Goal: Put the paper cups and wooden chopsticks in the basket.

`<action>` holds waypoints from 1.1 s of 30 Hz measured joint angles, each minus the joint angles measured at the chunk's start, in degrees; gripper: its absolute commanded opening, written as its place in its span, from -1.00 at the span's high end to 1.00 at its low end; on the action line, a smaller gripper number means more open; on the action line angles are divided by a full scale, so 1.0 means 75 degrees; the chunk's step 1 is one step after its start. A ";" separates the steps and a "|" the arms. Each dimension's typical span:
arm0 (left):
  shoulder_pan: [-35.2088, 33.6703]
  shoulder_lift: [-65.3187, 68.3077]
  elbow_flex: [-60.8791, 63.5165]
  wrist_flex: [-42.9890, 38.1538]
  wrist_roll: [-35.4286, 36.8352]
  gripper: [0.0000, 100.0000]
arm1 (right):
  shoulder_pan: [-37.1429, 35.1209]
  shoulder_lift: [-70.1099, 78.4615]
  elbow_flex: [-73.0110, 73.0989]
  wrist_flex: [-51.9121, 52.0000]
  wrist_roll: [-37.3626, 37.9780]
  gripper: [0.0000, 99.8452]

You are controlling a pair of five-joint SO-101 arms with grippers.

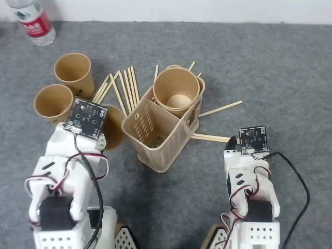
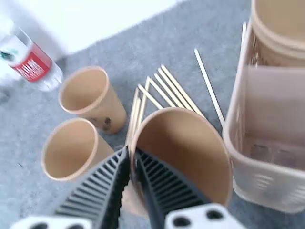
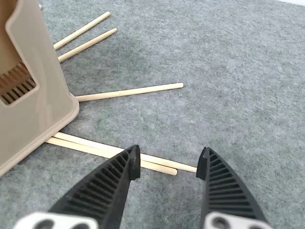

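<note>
My left gripper [image 2: 132, 160] is shut on the rim of a tan paper cup [image 2: 183, 152], which is in the air just left of the beige basket [image 1: 150, 150]. Two more paper cups [image 1: 74, 72] [image 1: 53, 102] stand upright farther left. Two nested cups sit in the basket's far compartment; the near compartment holds nothing. Several wooden chopsticks [image 1: 120, 88] lie fanned out between the cups and the basket. My right gripper [image 3: 169, 162] is open, low over a pair of chopsticks [image 3: 109, 152] lying beside the basket's right corner. Another chopstick [image 3: 128, 92] lies beyond them.
A plastic water bottle [image 1: 32, 21] stands at the far left corner. Grey carpet [image 1: 280, 78] covers the table, with open room to the right of the basket. More chopsticks [image 1: 220, 109] stick out from behind the basket on the right.
</note>
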 measured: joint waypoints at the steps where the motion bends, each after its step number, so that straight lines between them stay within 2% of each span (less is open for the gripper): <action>1: 0.0000 0.0000 -0.0164 0.0000 0.0012 0.98 | 0.0000 0.0000 0.0000 0.0000 0.0000 0.58; 7: 0.0012 -0.0035 -0.1477 0.0000 0.0094 0.98 | 0.0000 0.0000 0.0000 0.0000 0.0000 0.58; 13: 0.0012 -0.0082 -0.2731 0.0000 0.1055 0.98 | 0.0000 0.0000 0.0000 0.0000 0.0000 0.58; 19: 0.0023 -0.0094 -0.3294 -0.0141 0.2051 0.98 | 0.0000 0.0000 0.0000 0.0000 0.0000 0.58; 22: 0.0363 -0.0012 -0.3622 -0.0188 0.2309 0.98 | 0.0000 0.0000 0.0000 0.0000 0.0000 0.58; 28: 0.1125 0.1407 -0.4513 -0.0141 0.3059 0.98 | 0.0000 0.0000 0.0000 0.0000 0.0000 0.58; 33: 0.1817 0.3411 -0.5790 0.0504 0.4044 0.98 | 0.0000 0.0000 0.0000 0.0000 0.0000 0.58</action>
